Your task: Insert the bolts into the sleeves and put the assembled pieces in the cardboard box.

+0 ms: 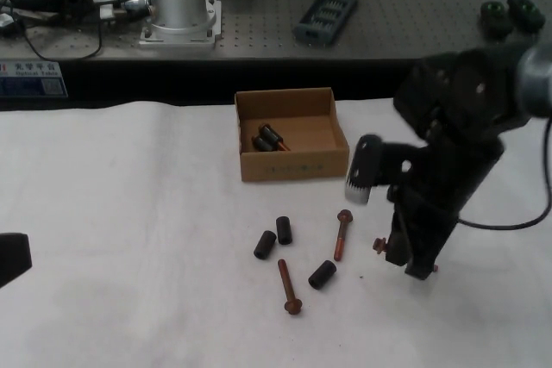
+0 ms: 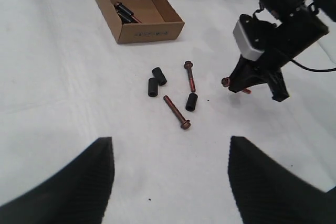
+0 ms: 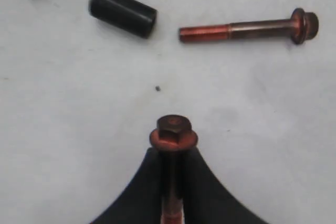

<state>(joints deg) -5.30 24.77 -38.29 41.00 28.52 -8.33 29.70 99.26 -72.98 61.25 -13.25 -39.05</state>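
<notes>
Right end effector [image 3: 173, 157] points down, clamped on a bolt [image 3: 173, 132] — left end effector [image 2: 169, 141] gapes wide.

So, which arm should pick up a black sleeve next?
Left. The left tool is open and empty, facing the short black cylindrical sleeves, while the right tool is shut on a rusty metal bolt.

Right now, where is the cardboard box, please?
In the high view, the cardboard box sits mid-bench on the white cloth, beyond the loose sleeves, left of the right gripper.
</notes>
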